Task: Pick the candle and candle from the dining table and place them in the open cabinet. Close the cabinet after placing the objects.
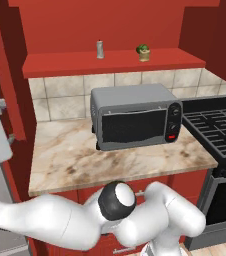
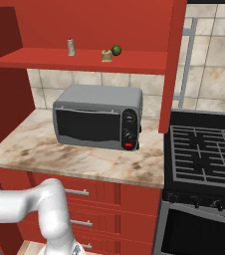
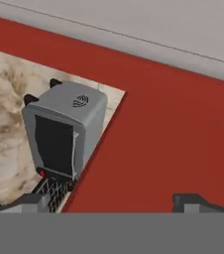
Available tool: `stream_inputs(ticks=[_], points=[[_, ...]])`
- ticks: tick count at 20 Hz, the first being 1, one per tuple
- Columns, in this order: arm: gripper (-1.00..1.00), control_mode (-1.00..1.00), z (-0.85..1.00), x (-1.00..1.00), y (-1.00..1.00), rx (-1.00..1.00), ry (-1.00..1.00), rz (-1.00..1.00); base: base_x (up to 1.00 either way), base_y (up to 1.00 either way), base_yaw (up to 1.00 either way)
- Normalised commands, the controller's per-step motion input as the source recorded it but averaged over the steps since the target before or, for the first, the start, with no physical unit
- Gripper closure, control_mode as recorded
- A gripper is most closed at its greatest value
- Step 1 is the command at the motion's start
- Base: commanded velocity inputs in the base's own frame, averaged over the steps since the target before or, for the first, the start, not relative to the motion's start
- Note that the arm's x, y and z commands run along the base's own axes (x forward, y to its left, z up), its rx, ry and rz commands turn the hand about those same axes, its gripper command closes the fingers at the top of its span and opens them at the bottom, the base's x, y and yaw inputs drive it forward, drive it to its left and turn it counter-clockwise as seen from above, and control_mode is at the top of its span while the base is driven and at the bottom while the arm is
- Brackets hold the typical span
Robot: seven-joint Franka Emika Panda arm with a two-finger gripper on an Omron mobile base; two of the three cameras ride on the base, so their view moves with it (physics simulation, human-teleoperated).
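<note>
Both candles are on the open cabinet (image 1: 115,64) shelf, upper centre of the L base view: slim grey candle (image 1: 100,49) upright at frame centre-left, long axis vertical; squat olive-gold candle (image 1: 144,54) to its right, well apart, also upright. A green ball (image 2: 116,50) sits just beside the squat one in the R base view, behind it; can't tell if touching. Judged from this, placing is done; door closing remains.

My gripper (image 3: 109,201) is spread wide, nothing between the tips, holding nothing. Hand cam looks sideways, tilted, at the open left cabinet door: red door across frame centre-right, toaster oven (image 3: 64,134) and marble counter (image 3: 5,124) at left, far below. So the candles are hidden from the hand cam, behind that red door.

Arm pose: swung far to the left side of the L base view, elbow low at bottom centre, forearm running off the left edge. Cabinet door (image 2: 176,60) stands edge-on at upper right of the R base view, bar handle (image 2: 188,55) beyond it. Next move likely turns on reaching a door edge, not the candles.
</note>
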Motion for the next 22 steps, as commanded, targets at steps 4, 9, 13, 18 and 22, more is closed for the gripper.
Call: stream_inputs(ticks=[4, 9, 13, 18, 22], points=[[-1.0, -1.0, 0.3, 0.0, -0.68, 0.13, 0.0, -0.04, 0.0, 0.0, 0.0], [-1.0, -1.0, 0.19, 0.14, -0.73, 0.15, 0.0, -0.02, 0.0, 0.0, 0.0], [-1.0, -1.0, 0.06, 0.2, -0.79, 0.16, 0.0, 0.0, 0.0, 0.0, 0.0], [-1.0, -1.0, 0.01, 0.2, -0.85, 0.17, 0.0, 0.0, 0.0, 0.0, 0.0], [-1.0, -1.0, 0.0, 0.2, -0.9, 0.18, 0.0, 0.0, 0.0, 0.0, 0.0]])
